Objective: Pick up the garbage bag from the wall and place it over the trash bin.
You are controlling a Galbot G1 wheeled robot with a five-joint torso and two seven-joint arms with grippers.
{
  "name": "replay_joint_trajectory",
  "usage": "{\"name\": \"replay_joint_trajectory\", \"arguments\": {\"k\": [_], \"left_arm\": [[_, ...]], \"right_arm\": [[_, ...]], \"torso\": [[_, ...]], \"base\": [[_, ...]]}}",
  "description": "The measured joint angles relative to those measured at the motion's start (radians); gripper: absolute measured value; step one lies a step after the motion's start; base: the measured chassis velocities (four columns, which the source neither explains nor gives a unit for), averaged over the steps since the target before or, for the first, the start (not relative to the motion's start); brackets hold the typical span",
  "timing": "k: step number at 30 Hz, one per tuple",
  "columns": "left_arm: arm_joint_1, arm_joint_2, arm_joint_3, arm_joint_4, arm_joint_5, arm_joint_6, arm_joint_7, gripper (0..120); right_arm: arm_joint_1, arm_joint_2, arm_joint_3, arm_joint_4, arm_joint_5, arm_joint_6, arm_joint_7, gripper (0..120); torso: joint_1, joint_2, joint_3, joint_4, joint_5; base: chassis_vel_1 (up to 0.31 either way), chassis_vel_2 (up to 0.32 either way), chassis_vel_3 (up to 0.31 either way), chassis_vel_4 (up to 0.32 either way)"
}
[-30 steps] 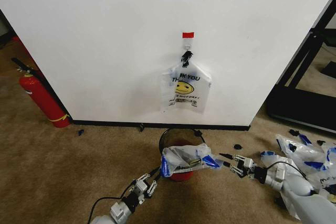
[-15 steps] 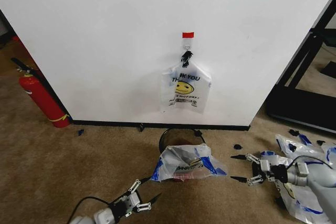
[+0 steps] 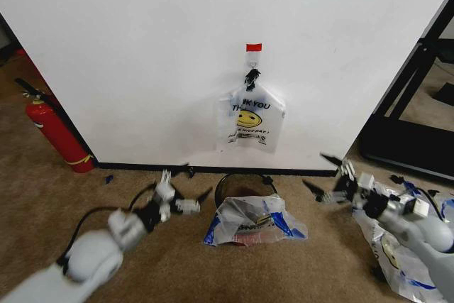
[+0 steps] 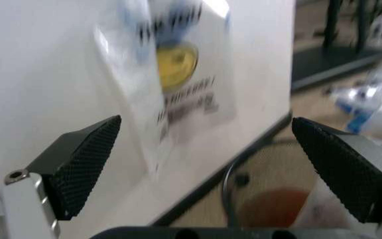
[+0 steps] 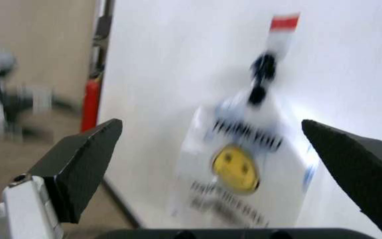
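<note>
Both grippers empty, jaws wide.
A bag drapes the trash bin; left gripper and right gripper should approach the garbage bag squarely under its hook.

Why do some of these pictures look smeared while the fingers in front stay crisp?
Left wrist view: the hanging bag and trash bin are streaked, the fingers sharp. Right wrist view: wall, bag and fire extinguisher are smeared. Head view: both hands, left hand and right hand, look slightly blurred, the wall sharp.

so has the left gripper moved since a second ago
Yes. The left gripper has risen from beside the trash bin toward the wall's black baseboard.
</note>
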Motion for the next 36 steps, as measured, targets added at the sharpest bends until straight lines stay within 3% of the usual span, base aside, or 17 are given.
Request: {"name": "replay_joint_trajectory", "arguments": {"k": [6,9,10,13,23,26,36], "left_arm": [[-0.379,-0.111,0.343,0.219,-0.117,0.236,-0.013,100],[-0.446,-0.146,0.400,0.265,-0.141,0.276,-0.015,100],[-0.485,-0.173,0.429,0.286,-0.156,0.328,-0.017,100],[-0.542,-0.227,0.466,0.303,-0.169,0.468,-0.059,100],[-0.613,-0.296,0.510,0.341,-0.164,0.677,-0.155,100],[-0.647,-0.342,0.534,0.376,-0.158,0.773,-0.192,100],[-0.688,-0.430,0.605,0.426,-0.145,0.796,-0.208,100]], "right_arm": [[-0.014,0.007,0.030,0.054,-0.011,-0.021,0.061,100],[-0.019,0.015,0.039,0.051,-0.014,-0.020,0.063,100],[-0.018,0.021,0.041,0.045,-0.016,-0.020,0.063,100],[-0.013,0.037,0.042,0.037,-0.032,-0.016,0.064,100],[-0.034,0.056,0.052,0.040,-0.051,-0.002,0.063,100],[-0.041,0.068,0.052,0.038,-0.067,0.006,0.061,100],[-0.096,0.092,0.076,0.048,-0.108,0.031,0.057,100]], "torso": [[0.000,0.000,0.000,-0.0011,-0.0005],[0.000,0.000,0.000,-0.0012,0.0005],[0.000,0.000,0.000,-0.0012,0.0008],[0.000,0.000,0.000,-0.0004,0.0005],[0.000,0.000,0.000,-0.0005,0.0001],[0.000,0.000,0.000,-0.0002,0.0001],[0.000,0.000,0.000,-0.0005,0.0002]], "base": [[0.000,0.000,0.000,0.000],[0.000,0.000,0.000,0.000],[0.000,0.000,0.000,0.000],[0.000,0.000,0.000,0.000],[0.000,0.000,0.000,0.000],[0.000,0.000,0.000,0.000],[0.000,0.000,0.000,0.000]]}}
